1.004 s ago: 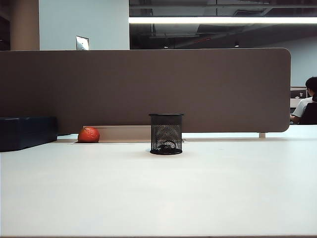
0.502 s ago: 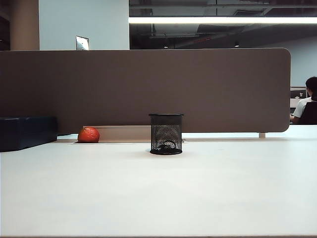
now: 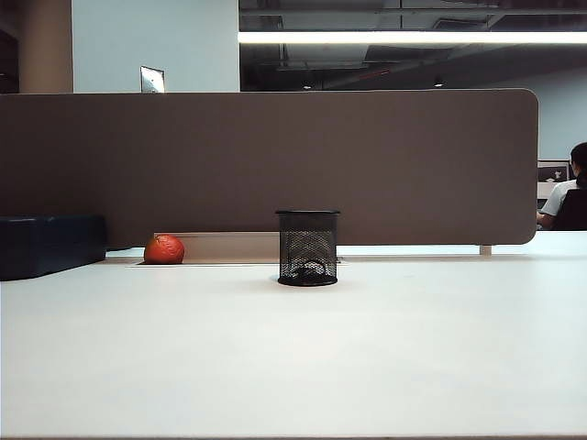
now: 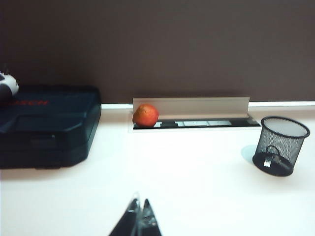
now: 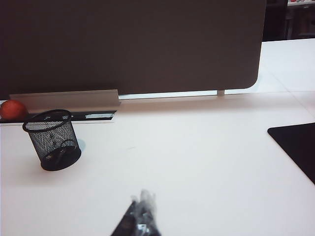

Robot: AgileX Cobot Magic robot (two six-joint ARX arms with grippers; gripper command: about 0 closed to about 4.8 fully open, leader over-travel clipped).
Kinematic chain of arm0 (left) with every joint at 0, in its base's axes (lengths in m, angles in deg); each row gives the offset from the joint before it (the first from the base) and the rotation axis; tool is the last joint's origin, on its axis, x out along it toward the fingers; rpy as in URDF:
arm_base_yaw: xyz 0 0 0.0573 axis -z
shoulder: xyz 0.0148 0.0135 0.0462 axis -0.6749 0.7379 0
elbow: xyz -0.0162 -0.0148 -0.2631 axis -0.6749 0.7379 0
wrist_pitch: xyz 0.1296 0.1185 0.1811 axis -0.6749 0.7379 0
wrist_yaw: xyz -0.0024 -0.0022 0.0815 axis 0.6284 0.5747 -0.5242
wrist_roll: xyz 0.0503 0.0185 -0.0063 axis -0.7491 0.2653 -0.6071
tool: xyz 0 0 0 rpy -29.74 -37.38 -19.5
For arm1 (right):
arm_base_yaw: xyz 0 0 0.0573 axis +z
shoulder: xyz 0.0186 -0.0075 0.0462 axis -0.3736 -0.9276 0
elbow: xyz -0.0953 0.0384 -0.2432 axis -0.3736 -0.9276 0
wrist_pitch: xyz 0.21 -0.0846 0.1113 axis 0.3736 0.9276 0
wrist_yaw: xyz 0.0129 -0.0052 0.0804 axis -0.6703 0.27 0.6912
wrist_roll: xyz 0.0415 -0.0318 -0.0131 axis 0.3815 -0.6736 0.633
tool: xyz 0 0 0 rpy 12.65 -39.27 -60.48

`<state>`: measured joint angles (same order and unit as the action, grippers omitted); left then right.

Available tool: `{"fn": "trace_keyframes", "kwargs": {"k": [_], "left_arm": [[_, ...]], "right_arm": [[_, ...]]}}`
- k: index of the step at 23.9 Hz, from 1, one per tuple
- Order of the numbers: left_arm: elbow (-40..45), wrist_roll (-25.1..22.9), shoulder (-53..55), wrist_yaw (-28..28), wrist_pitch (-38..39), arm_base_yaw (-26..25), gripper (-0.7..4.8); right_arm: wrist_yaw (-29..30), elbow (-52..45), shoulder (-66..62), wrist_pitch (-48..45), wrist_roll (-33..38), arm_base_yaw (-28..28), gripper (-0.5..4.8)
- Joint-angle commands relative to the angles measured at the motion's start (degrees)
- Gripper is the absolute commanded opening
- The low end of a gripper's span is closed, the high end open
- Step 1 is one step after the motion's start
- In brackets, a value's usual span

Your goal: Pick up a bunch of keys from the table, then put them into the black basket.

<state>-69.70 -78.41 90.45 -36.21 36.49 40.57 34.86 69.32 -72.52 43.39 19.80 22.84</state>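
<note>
The black basket [image 3: 308, 247] stands upright on the white table [image 3: 293, 357] in front of the brown partition. The bunch of keys [image 3: 307, 270] lies inside it on the bottom, seen through the mesh. In the left wrist view the basket [image 4: 280, 145] shows the keys [image 4: 271, 158] at its base. The right wrist view shows the same basket [image 5: 52, 139] with the keys [image 5: 63, 150] in it. My left gripper [image 4: 140, 207] is shut and empty, well back from the basket. My right gripper [image 5: 143, 199] is also shut and empty, far from the basket. Neither gripper appears in the exterior view.
An orange-red ball [image 3: 164, 248] rests in the cable slot by the partition [image 3: 266, 165]. A large dark case [image 3: 50, 244] sits at the far left. A black mat [image 5: 295, 147] lies off to one side in the right wrist view. A person [image 3: 569, 197] sits behind the partition.
Nothing on the table has moved in the exterior view; the basket, keys and ball stay put.
</note>
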Motion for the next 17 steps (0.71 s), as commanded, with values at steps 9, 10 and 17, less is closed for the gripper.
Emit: {"fn": "trace_keyframes", "kwargs": {"k": [9, 10, 17], "left_arm": [[8.5, 0.0, 0.0, -0.8, -14.7, 0.1, -0.06], [9.4, 0.0, 0.0, -0.8, -16.3, 0.1, -0.06], [13.0, 0.0, 0.0, -0.2, -21.9, 0.1, -0.06]], "right_arm": [[-0.2, -1.6, 0.8, -1.2, 0.1, 0.0, -0.08], [-0.2, -1.6, 0.8, -1.2, 0.1, 0.0, -0.08], [-0.1, -1.6, 0.8, -1.4, 0.0, 0.0, -0.08]]}}
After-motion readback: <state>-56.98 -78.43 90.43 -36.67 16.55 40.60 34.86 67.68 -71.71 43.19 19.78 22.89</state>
